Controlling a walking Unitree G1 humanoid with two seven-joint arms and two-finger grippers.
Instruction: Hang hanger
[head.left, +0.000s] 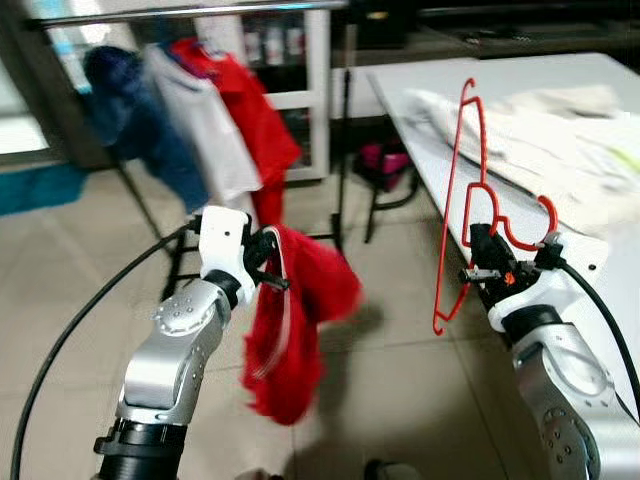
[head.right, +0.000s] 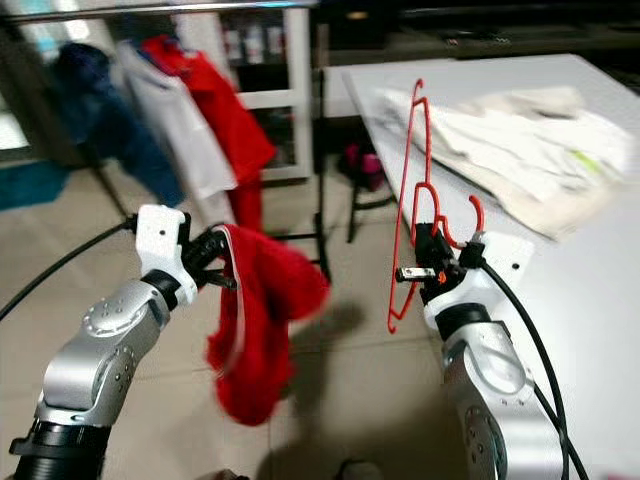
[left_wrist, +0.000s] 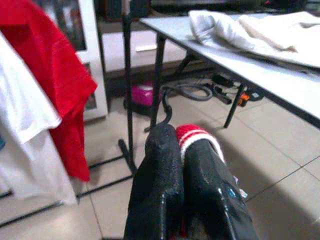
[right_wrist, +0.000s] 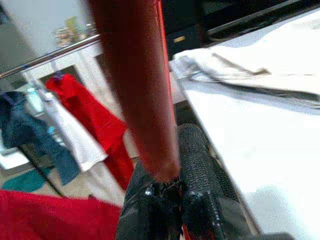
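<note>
My right gripper (head.left: 488, 250) is shut on a red wire hanger (head.left: 462, 200), held upright beside the white table's edge, its hook (head.left: 545, 222) curling over my wrist. In the right wrist view the hanger (right_wrist: 137, 85) rises as a thick red bar from between the black fingers (right_wrist: 197, 165). My left gripper (head.left: 268, 262) is shut on a red garment (head.left: 295, 320) with a white-striped collar, which hangs limp over the floor. In the left wrist view that collar (left_wrist: 192, 135) shows between the closed fingers (left_wrist: 162, 180). The clothes rail (head.left: 180, 12) runs across the top left.
On the rail hang a dark blue garment (head.left: 130, 110), a white shirt (head.left: 205, 125) and a red shirt (head.left: 250, 110). A white table (head.left: 420, 150) on the right carries pale folded laundry (head.left: 560, 140). A pink object (head.left: 380, 160) and cables lie under the table. Tiled floor lies below.
</note>
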